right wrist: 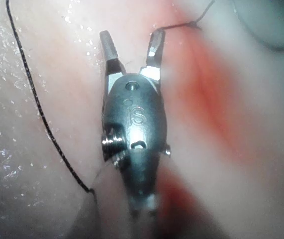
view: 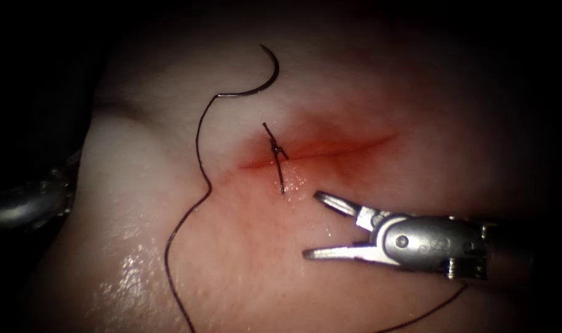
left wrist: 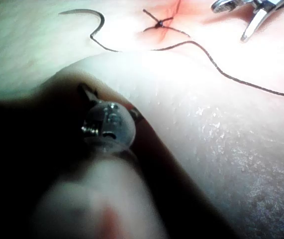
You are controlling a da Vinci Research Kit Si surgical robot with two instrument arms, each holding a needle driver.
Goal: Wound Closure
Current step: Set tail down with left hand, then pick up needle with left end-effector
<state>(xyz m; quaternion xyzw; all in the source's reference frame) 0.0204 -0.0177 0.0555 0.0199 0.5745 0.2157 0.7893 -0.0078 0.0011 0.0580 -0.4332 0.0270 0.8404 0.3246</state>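
Endoscope view: the right gripper [view: 318,225] hangs just below the cut [view: 321,151], jaws spread wide and empty, the upper jaw's tip close beside the lower tail of the knot [view: 277,149] without touching it. That knot sits across the cut's left part, two short cut ends sticking out above and below it. The needle [view: 263,73] lies free on the tissue [view: 416,111], well up and left of the right gripper, not in the tissue and held by neither tool; its thread [view: 197,154] trails down the left side and passes beneath the right gripper's shaft. One stitch looks finished, so my judgement is that the job stands between stitches; picking up the needle would call for a grasp on its curve. The left gripper [left wrist: 89,97] sits off the tissue's edge; I cannot tell how its jaws stand.
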